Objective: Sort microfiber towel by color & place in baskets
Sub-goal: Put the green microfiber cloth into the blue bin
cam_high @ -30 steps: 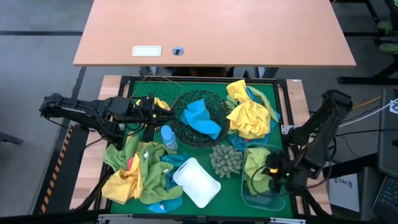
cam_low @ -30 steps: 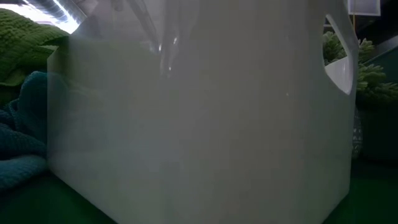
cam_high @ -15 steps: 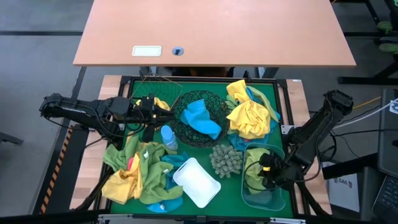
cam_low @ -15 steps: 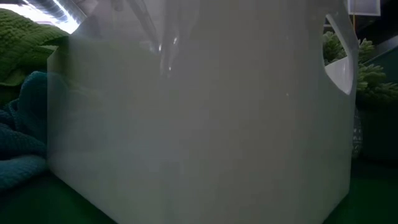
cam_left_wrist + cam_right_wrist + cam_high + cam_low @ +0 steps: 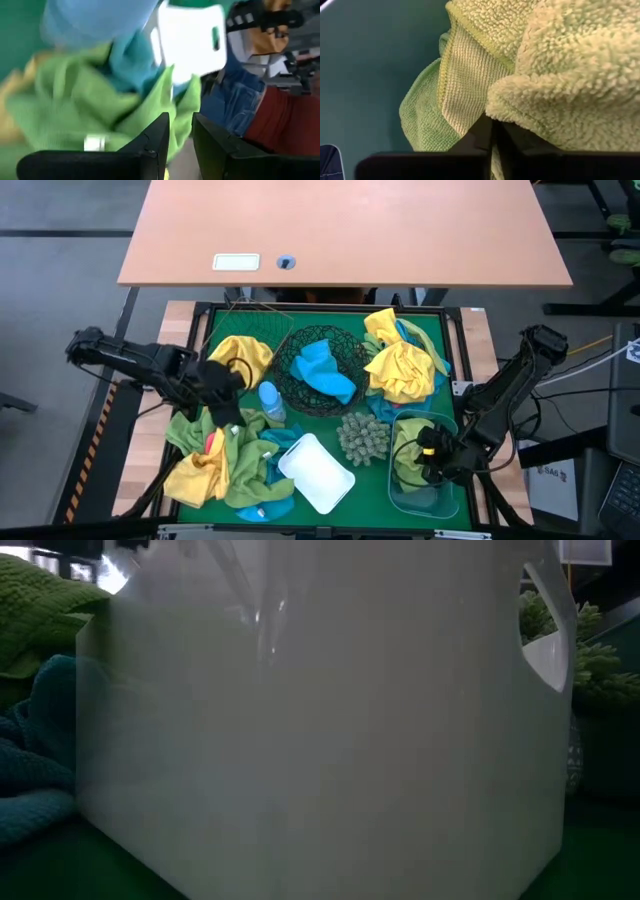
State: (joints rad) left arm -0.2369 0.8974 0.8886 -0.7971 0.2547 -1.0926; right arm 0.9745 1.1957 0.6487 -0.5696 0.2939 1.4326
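Lime green cloth fills the right wrist view: the right pincer (image 5: 495, 131) sits inside the translucent blue tub (image 5: 440, 502) at the right near corner of the bench (image 5: 440, 330), its fingers nearly together with a fold of the lime green towel (image 5: 470, 75) pinched between them.

The left pincer (image 5: 228, 412) hangs over the mixed towel heap (image 5: 225, 465) of green, yellow and blue cloths at the left near side. In its wrist view the fingers (image 5: 155, 140) stand a narrow gap apart with nothing between them.

A yellow towel (image 5: 240, 355) lies at the left far side. A bright blue towel (image 5: 322, 370) lies in the black wire-mesh bowl (image 5: 345, 340). A yellow pile (image 5: 400, 370) lies right of the bowl. The white tub (image 5: 316, 472) sits at the near centre, beside the spiky ball (image 5: 363, 438). A small blue bottle (image 5: 270, 402) stands left of the bowl.
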